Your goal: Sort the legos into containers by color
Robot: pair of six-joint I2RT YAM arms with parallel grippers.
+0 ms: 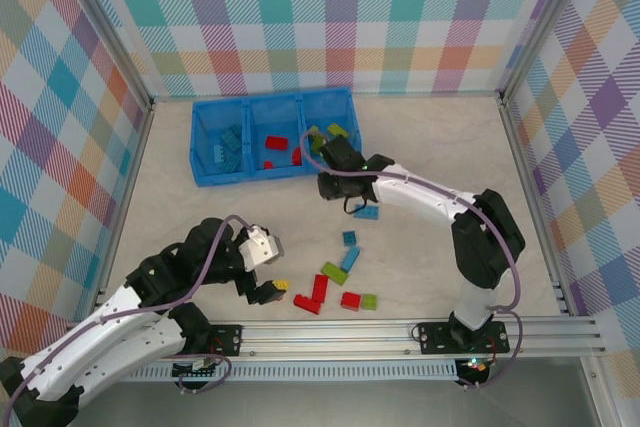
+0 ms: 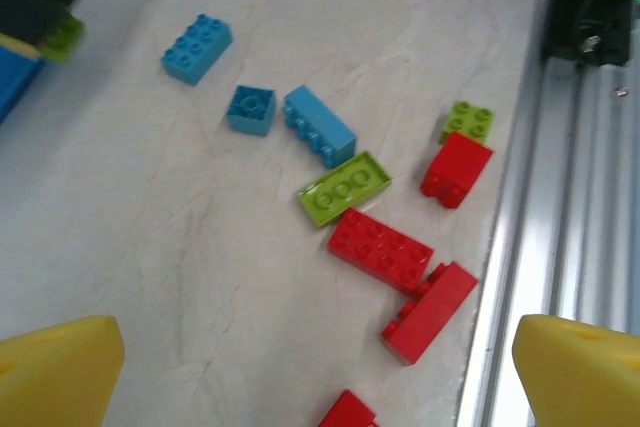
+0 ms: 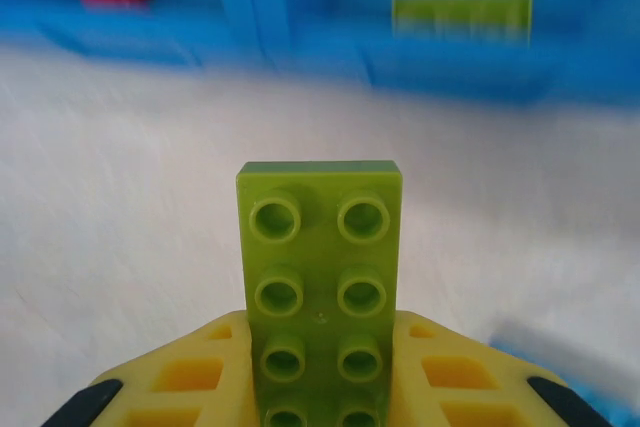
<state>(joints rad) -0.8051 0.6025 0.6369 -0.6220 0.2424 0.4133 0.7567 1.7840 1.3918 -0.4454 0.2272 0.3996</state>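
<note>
RIGHT ARM AT THE BIN: The right gripper (image 3: 320, 375) pinches a green brick (image 3: 320, 247) flat between its yellow fingers (image 3: 190, 377). The brick lies studs up and juts forward past the fingertips. It is above the desk (image 2: 150, 247), just short of the blue bin (image 1: 205, 175), and faces the right compartment, where other green legos (image 3: 460, 12) lie. Red legos (image 1: 275, 143) sit in the middle compartment and blue legos (image 1: 228, 147) in the left. The left gripper (image 1: 268, 269) hangs spread wide near the desk's front edge, gripping nothing. Loose legos (image 2: 380, 247) in blue, green and red lie scattered just ahead of it.
</note>
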